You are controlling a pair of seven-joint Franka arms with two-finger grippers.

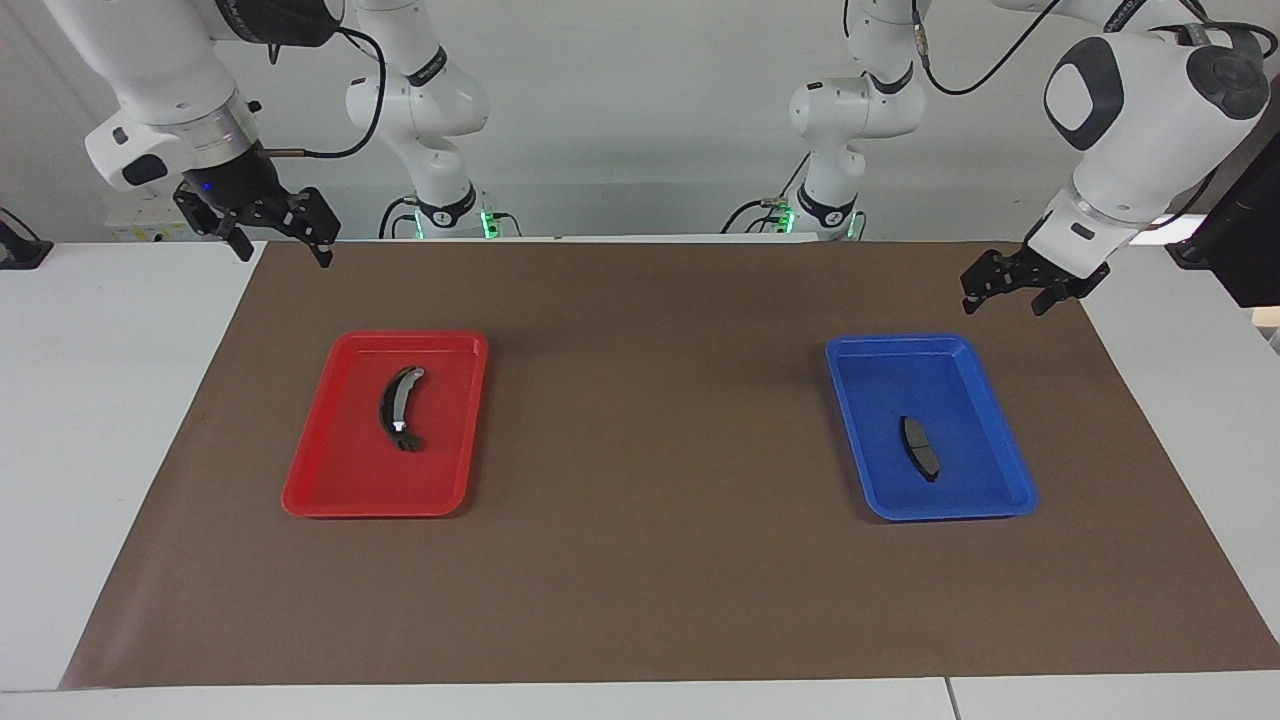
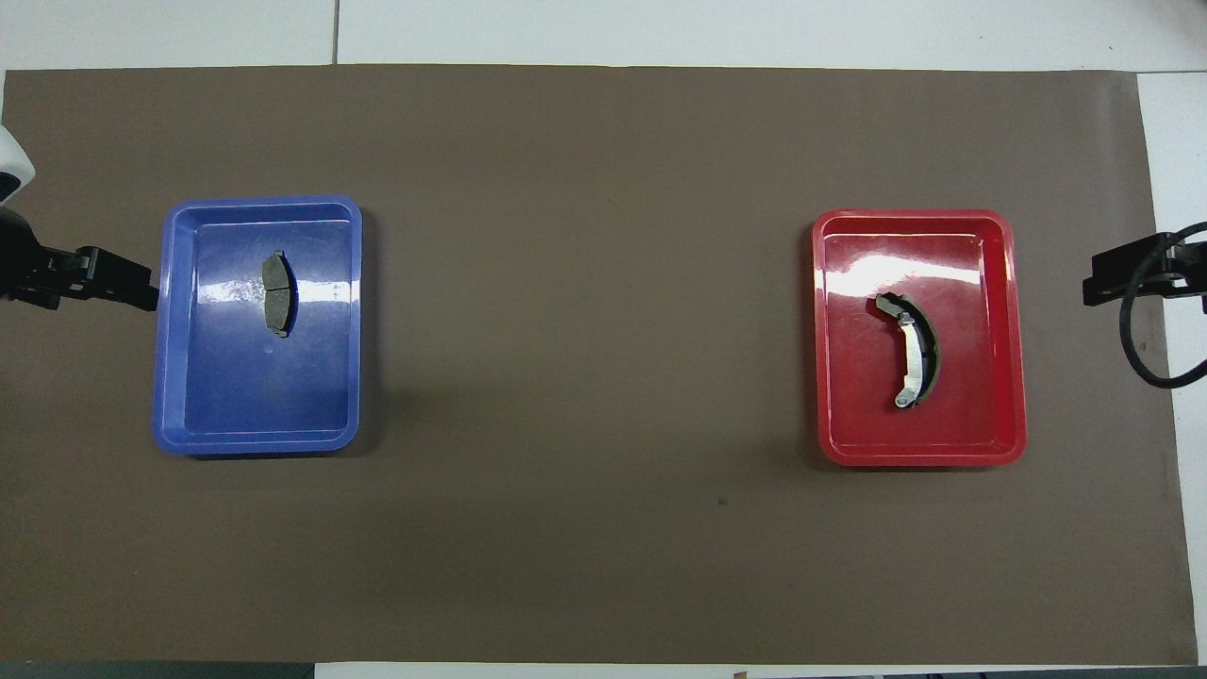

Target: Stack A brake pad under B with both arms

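A brown mat (image 1: 640, 560) covers the table. Both arms are held raised, the left gripper (image 1: 1010, 285) and right gripper (image 1: 270, 228) spread and empty. A brake pad (image 1: 918, 446) lies in the blue tray (image 1: 1000, 440), B (image 1: 398, 407) in the red tray (image 1: 330, 450). Nothing is stacked yet; a descent onto each piece is judged next.

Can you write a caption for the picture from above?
Short brake pad in blue tray, curved piece in red tray.
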